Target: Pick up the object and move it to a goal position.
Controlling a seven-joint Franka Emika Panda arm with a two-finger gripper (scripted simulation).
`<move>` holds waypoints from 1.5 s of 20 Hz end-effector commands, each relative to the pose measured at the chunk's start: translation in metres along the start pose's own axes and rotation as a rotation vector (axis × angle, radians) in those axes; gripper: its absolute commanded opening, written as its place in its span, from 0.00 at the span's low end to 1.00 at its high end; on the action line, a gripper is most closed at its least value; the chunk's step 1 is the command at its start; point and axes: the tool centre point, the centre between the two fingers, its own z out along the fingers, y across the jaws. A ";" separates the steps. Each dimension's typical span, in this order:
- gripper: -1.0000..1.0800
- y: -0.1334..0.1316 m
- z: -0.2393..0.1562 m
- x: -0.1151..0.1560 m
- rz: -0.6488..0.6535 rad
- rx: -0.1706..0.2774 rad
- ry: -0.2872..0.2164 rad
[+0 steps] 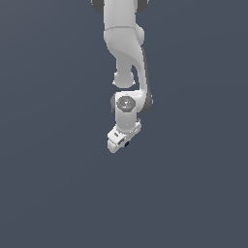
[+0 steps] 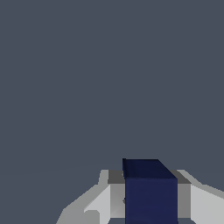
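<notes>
The gripper (image 1: 121,143) is clamped on the navy block (image 2: 151,192), a finger (image 2: 103,201) pressed against either side. Only plain grey floor (image 1: 53,184) surrounds them.

The white arm (image 1: 127,63) hangs downward, wrist bent, its fingers (image 2: 98,203) closed on the navy object (image 2: 151,192).
</notes>
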 end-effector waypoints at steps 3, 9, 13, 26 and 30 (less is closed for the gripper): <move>0.00 -0.003 -0.012 0.004 0.000 -0.001 0.001; 0.00 -0.011 -0.046 0.015 -0.001 -0.001 0.000; 0.00 -0.019 -0.081 0.025 -0.001 -0.001 0.000; 0.00 -0.051 -0.222 0.070 -0.002 -0.001 0.000; 0.00 -0.060 -0.264 0.084 -0.002 -0.001 0.000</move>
